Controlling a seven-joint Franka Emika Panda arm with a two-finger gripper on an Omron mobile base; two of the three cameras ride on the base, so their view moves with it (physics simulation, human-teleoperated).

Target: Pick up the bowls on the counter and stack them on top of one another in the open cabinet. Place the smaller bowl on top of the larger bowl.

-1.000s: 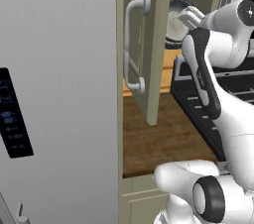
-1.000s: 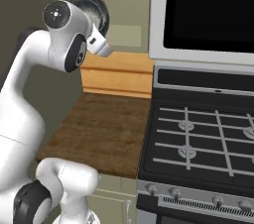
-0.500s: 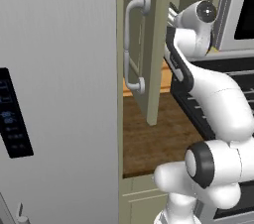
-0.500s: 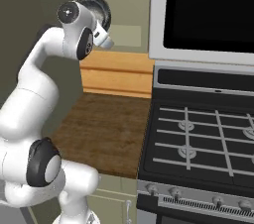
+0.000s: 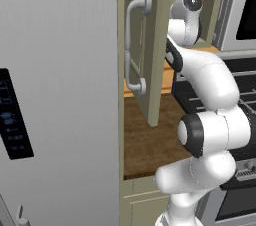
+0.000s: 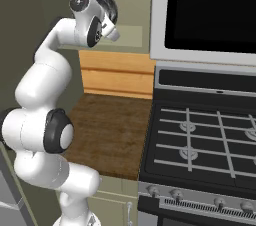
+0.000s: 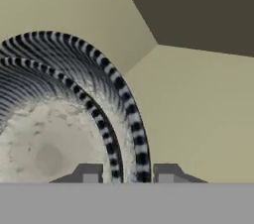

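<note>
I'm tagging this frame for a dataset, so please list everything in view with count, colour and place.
Smaller bowl: one, dark striped rim, pale speckled inside, nested in the larger bowl.
Larger bowl: one, same colours, held in the gripper.
Open cabinet: one, olive-beige, above the counter; door swung out, pale grey handle.
Counter: one, dark brown wood grain, left of the stove.
Stove: one, black, right of the counter.
Fridge: one, grey, far left.
Gripper: one, dark tips either side of the bowls' rims, reaching into the cabinet.
</note>
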